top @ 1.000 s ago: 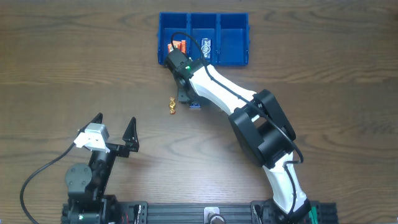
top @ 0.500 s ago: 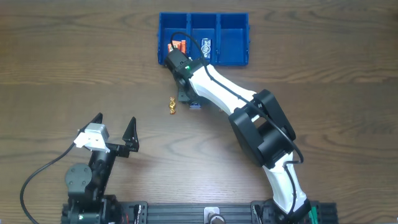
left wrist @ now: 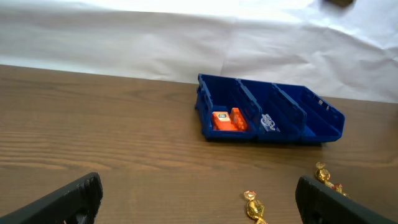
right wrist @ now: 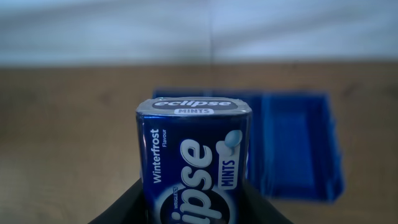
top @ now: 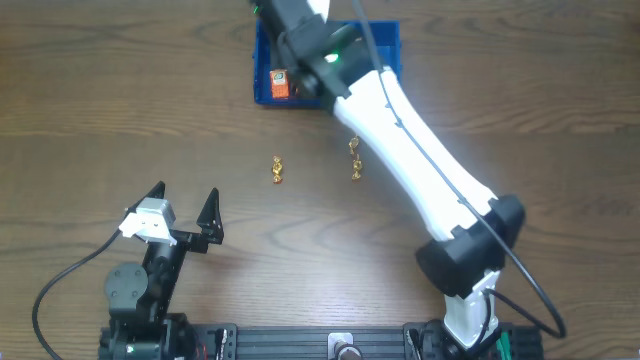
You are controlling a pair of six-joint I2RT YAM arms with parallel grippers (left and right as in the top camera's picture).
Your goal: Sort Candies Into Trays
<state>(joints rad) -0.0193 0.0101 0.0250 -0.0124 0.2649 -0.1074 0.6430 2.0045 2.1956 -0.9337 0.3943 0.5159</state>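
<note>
My right gripper (right wrist: 194,210) is shut on a dark blue mint tin (right wrist: 195,158), held upright in the air. In its wrist view the blue three-compartment tray (right wrist: 298,143) lies behind and below the tin. From above, the right arm (top: 400,130) stretches up over the tray (top: 263,62). Orange candies (top: 281,83) lie in the tray's left compartment (left wrist: 227,120), and a blue-and-white candy (left wrist: 268,122) sits in the middle one. Three gold-wrapped candies (top: 277,168) (top: 355,160) rest on the table in front of the tray. My left gripper (top: 185,205) stands open near its base, holding nothing.
The tray's third compartment (left wrist: 311,112) looks bare. The left wrist view has all three gold candies (left wrist: 254,205) (left wrist: 326,176) on the wood between its fingers and the tray. A white wall (left wrist: 124,43) rises behind the brown wooden table (top: 120,110).
The right arm has risen from the table beside the gold candy and swung up toward the tray with the mint tin. Two more gold candies have come into sight. The left arm kept still.
</note>
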